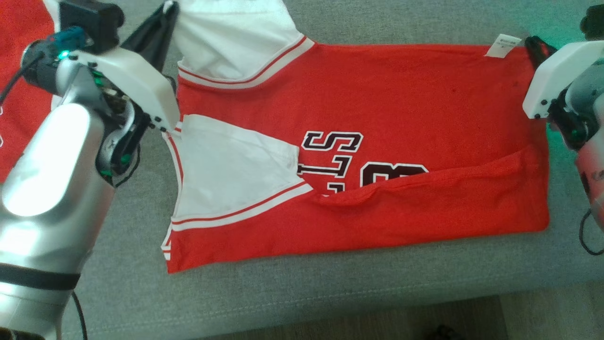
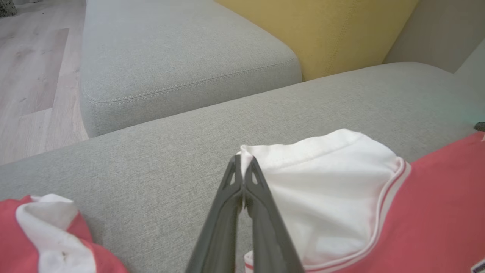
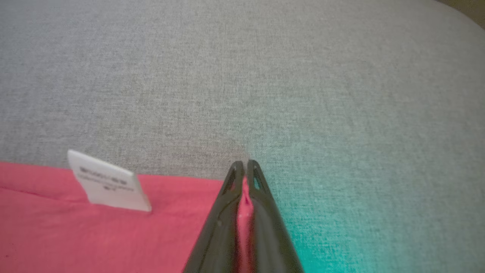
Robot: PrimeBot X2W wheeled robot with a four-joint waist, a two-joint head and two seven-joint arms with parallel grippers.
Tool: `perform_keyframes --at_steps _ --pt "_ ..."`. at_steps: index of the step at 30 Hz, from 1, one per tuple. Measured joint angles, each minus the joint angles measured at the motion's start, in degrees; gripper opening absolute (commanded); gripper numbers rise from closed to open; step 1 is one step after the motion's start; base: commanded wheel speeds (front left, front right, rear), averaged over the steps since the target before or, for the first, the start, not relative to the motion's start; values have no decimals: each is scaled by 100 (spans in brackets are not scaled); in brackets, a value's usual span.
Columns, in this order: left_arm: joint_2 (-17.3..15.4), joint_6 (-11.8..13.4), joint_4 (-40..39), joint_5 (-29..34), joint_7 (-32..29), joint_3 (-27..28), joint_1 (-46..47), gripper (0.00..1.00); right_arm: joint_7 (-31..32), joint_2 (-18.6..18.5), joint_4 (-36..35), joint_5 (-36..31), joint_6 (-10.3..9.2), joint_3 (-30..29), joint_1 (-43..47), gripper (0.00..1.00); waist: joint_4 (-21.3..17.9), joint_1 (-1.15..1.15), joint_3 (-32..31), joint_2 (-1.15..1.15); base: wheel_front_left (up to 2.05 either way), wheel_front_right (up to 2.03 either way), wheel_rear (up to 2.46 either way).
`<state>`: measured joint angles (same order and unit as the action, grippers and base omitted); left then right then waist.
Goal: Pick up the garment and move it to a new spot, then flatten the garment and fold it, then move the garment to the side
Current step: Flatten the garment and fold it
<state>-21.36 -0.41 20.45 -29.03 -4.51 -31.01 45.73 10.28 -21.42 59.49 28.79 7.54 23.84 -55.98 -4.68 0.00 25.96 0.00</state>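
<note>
Shirt (image 1: 401, 104), red with white sleeves, lies spread on the grey sofa seat (image 1: 330, 283), collar end toward the robot's left, hem end toward its right. The near long edge is folded up over the body and covers the lower part of the dark lettering (image 1: 349, 160). The near sleeve (image 1: 231, 165) is folded flat onto the red front.

Left gripper (image 1: 169, 6) is at the shirt's far left corner. In the left wrist view its fingers are pressed together at the tips (image 2: 243, 163), pinching the edge of the far sleeve (image 2: 326, 189), which is lifted into a peak there.

Right gripper (image 1: 529, 41) is at the shirt's far right corner, just beside the white label (image 1: 502, 46). In the right wrist view it is (image 3: 244, 167) closed, with red cloth showing between the fingers.

A second red and white garment (image 1: 19, 71) lies left of the shirt, apart from it. A yellow cushion (image 2: 322, 30) stands beyond the shirt.
</note>
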Motion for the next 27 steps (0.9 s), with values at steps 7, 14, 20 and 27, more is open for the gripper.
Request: perform_keyframes --at_steps 7,14,20,27 --pt "18 167 220 -37 163 163 81 0 -727 -22 85 0 0 40 -314 0 -34 0 64 0 0 0 0" --pt "175 252 843 69 659 246 699 0 -1541 46 274 -15 0 -22 -717 0 -35 0 76 0 0 0 0" --pt "300 62 1152 74 964 156 719 0 -1867 125 335 24 0 218 -682 0 -10 0 -29 0 0 0 0" --pt "119 -29 588 88 1055 -38 -108 0 -2094 -75 233 441 0 505 -223 0 107 0 -312 0 0 0 0"
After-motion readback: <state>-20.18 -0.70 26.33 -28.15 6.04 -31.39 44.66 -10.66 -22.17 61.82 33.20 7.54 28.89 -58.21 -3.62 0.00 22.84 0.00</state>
